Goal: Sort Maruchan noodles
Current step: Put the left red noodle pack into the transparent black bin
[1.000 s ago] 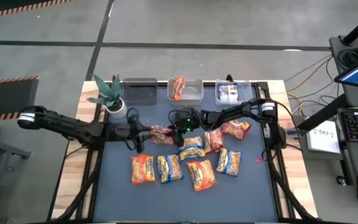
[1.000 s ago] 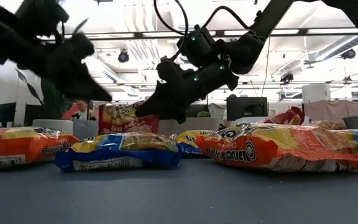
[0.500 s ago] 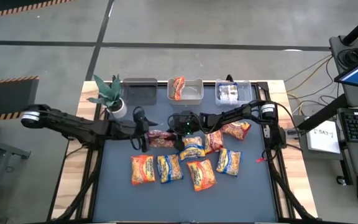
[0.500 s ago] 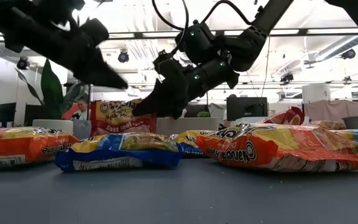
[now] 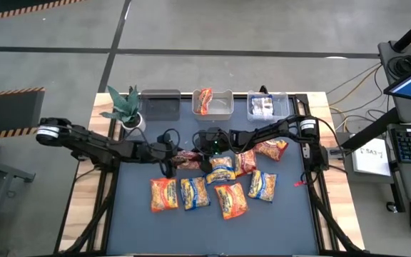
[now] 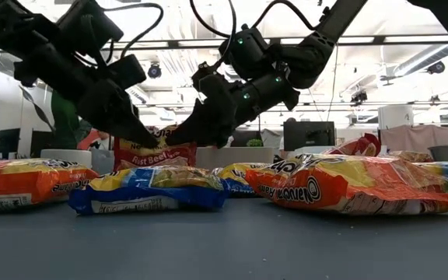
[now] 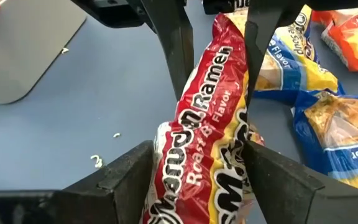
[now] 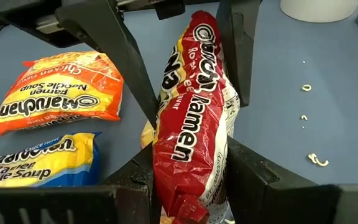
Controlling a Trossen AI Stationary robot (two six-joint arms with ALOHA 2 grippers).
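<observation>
A dark red noodle packet [image 5: 185, 158] stands on edge above the mat, between both arms. My right gripper [image 5: 197, 148] is shut on its right end. My left gripper [image 5: 171, 155] is open, one finger on each side of the packet's left end [image 7: 194, 186]. In the low view the red packet [image 6: 154, 149] shows behind a blue-and-yellow packet [image 6: 150, 189], which hides its lower edge. Several orange and blue-and-yellow packets [image 5: 195, 193] lie flat on the mat nearer the front edge. My right gripper pinches the red packet's two flat faces between its two fingers, near the packet's right end [image 7: 219, 68]. Its fingers come from the table's right, slanting down. The packet stands on edge and reaches out toward the left gripper. My left gripper's fingers [image 7: 145, 163] lie close against both faces of the packet's left end. I cannot tell whether they touch it.
Three clear bins line the far edge: the left one [image 5: 161, 104] bare, the middle one [image 5: 213, 103] with an orange packet, the right one [image 5: 267, 106] with a pale packet. A potted plant [image 5: 125, 113] stands at the far left. Crumbs [image 8: 316, 160] dot the mat.
My left gripper has moved toward the table's right and a little down, to the red packet, and its fingers now stand on either side of the packet's left end. My right gripper has kept its hold on the packet in place.
</observation>
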